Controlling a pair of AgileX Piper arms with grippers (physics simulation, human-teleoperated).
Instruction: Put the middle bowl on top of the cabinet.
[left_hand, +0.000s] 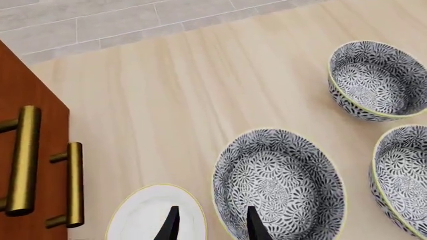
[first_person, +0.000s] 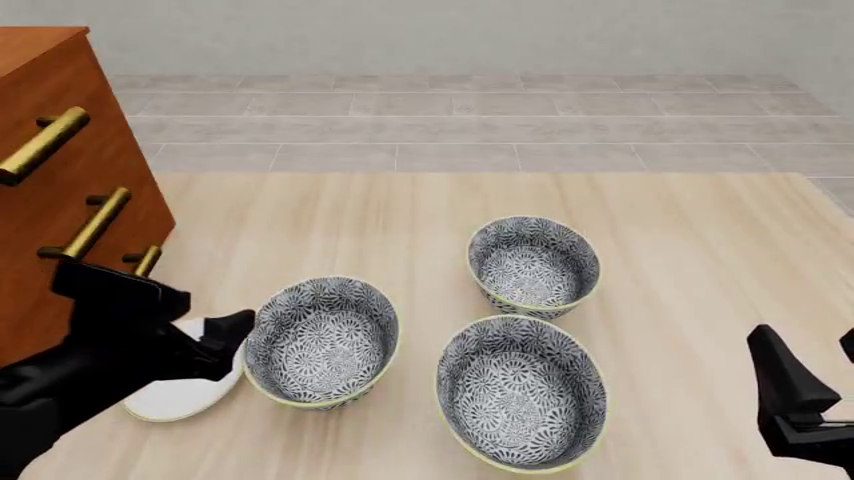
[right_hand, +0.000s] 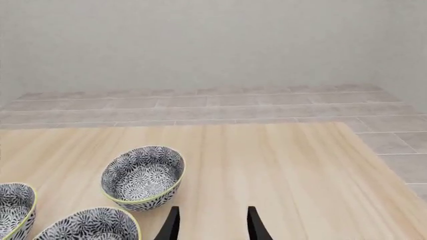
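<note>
Middle bowl (first_person: 320, 342) upright on the pale wooden table (first_person: 667, 250), in the left part of the front view, nearest of the three patterned bowls to the cabinet (first_person: 54, 200). Just beside its left wall, a flat white plate (first_person: 171, 396), partly hidden under the arm. To its right, two matching bowls: the far bowl (first_person: 534, 265) and the near bowl (first_person: 523, 392), close to each other, whether touching cannot be told.

Left gripper (first_person: 230, 345) at the middle bowl's plate-side rim, jaws spread, grasping nothing; in the left wrist view, one finger over the plate, the other over the bowl's inside.

Right gripper (first_person: 807, 350) spread and empty at the right edge, well apart from the bowls.

Brass bar handles (first_person: 94, 222) on the cabinet's front.
</note>
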